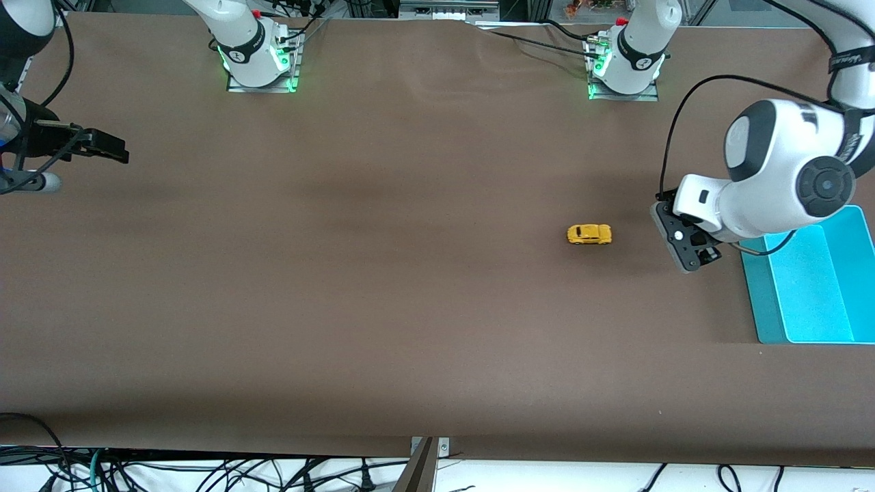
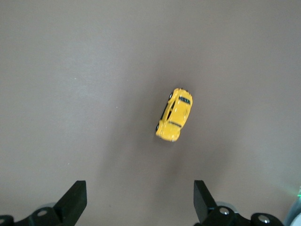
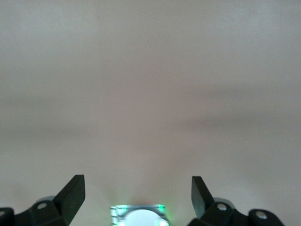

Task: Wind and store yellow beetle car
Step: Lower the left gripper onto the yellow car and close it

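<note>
Right end effector (image 1: pixel 113 152): at the right arm's end of the table (image 1: pixel 342 287), over bare brown surface, fingers spread wide with nothing between them; we read this arm as waiting.
Yellow beetle car (image 1: pixel 589 234): on its wheels on the table, toward the left arm's end, out in the open and touching nothing.
Left end effector (image 1: pixel 698 261): over the table between the car and the teal bin (image 1: pixel 772 321), fingers wide apart and empty; its wrist camera shows the car lying ahead of the gap.
Step in hand: we judge it to be the approach; we should centre the gap over the car, turn to pinch its long sides, and descend gently because the body is tiny.
Obstacles: none near the car; the bin's wall matters only at storing.
</note>
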Available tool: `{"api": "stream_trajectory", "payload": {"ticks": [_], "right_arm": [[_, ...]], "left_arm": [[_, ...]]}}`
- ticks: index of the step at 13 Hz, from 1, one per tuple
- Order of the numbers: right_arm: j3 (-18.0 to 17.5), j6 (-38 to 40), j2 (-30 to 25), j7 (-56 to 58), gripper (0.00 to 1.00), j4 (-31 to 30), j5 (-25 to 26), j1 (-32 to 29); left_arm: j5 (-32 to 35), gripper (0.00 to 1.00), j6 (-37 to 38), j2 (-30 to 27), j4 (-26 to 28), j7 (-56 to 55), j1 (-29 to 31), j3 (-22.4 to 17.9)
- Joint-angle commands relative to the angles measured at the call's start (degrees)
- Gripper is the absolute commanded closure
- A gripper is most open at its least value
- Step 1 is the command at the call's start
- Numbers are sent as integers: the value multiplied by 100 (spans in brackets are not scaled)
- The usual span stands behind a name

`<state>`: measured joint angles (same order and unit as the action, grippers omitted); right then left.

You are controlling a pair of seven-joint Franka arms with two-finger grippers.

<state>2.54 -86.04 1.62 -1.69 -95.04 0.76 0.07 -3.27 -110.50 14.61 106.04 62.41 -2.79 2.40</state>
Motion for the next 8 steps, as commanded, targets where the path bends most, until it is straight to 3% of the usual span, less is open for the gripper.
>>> {"api": "stream_trajectory", "payload": {"ticks": [1,4,6,8], "right_arm": [[45,113,-56,-217,0,388,-243,-77],[116,52,5,-182,0,408,-243,-77],[-16,-253,145,-244,0,416,-164,-77],[1,-273,146,-270,0,399,-181,-69]], "left_arm": [[90,0,-681,-283,828,289,94,24],[142,0,-1787,-257,1514,307,226,444],[510,0,-2517,-108,1831,298,217,673],[731,0,-3124,85,2095,280,209,727]]}}
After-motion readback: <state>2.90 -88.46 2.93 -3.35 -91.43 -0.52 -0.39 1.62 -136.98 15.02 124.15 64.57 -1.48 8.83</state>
